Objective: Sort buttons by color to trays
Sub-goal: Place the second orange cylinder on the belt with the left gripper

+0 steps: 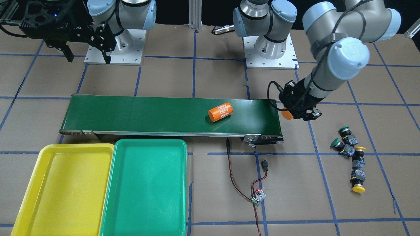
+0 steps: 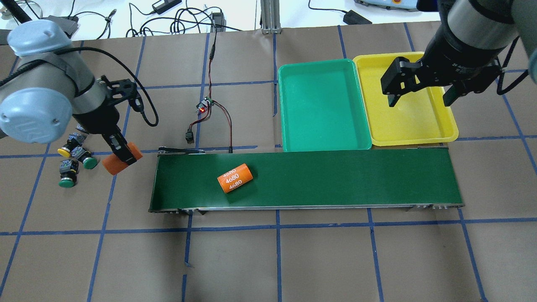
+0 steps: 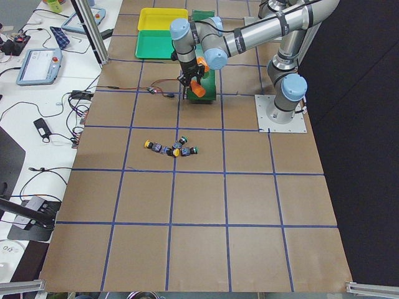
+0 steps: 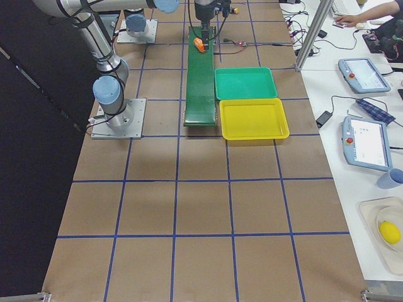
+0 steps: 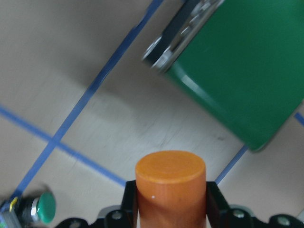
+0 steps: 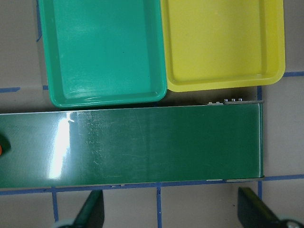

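Overhead, front views face each other, sharing conveyor belt (image 2: 335, 180); side views distant; wrist cameras close, looking down.

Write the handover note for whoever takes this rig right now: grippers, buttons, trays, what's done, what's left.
Left gripper: jaws shut on a smooth orange cylinder, beside the near end of the long dark-green conveyor belt.
Right gripper: jaws open, empty, above the conveyor belt.
Buttons: the four small push-button switches, two green-capped and two yellow-capped, are clustered on the table past the belt end on the left arm's side.
Trays: the yellow tray and the shallow green plastic tray sit side by side, both empty.
A second orange cylinder marked 4680 lies on the belt.
Done: nothing sorted. Left: all four buttons.
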`<action>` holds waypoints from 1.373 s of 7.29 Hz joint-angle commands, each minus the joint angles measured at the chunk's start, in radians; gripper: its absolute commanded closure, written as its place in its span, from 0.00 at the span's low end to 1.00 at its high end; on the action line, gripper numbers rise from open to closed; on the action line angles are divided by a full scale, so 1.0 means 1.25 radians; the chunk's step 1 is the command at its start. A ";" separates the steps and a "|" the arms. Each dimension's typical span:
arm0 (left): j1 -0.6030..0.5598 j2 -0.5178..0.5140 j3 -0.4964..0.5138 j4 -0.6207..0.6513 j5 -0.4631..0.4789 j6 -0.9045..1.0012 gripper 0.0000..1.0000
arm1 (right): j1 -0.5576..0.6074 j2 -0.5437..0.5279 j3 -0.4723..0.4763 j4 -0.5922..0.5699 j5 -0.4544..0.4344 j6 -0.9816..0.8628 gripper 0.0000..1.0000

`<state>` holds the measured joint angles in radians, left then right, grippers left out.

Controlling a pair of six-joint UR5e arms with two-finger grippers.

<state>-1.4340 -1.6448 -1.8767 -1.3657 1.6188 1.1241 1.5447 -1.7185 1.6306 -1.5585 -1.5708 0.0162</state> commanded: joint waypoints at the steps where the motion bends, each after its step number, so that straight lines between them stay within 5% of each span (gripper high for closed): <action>1: -0.080 0.017 -0.061 0.066 -0.005 -0.027 1.00 | 0.000 0.000 0.000 0.000 0.000 -0.001 0.00; 3: -0.139 0.013 -0.135 0.214 -0.003 -0.028 1.00 | 0.000 0.000 0.000 0.000 0.000 0.001 0.00; 4: -0.144 0.005 -0.170 0.263 -0.004 -0.063 0.44 | 0.000 0.000 0.000 0.000 0.000 0.001 0.00; 5: -0.143 -0.003 -0.169 0.308 -0.005 -0.054 0.00 | 0.000 0.000 0.000 0.000 0.000 0.001 0.00; 8: -0.073 0.038 -0.146 0.243 -0.002 -0.040 0.00 | 0.000 0.000 0.001 0.001 -0.001 -0.001 0.00; 10: 0.169 0.051 -0.126 0.147 -0.054 -0.032 0.00 | 0.000 0.004 0.001 0.001 -0.001 -0.002 0.00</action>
<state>-1.4044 -1.5875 -2.0457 -1.1223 1.5946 1.0787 1.5449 -1.7156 1.6321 -1.5571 -1.5722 0.0150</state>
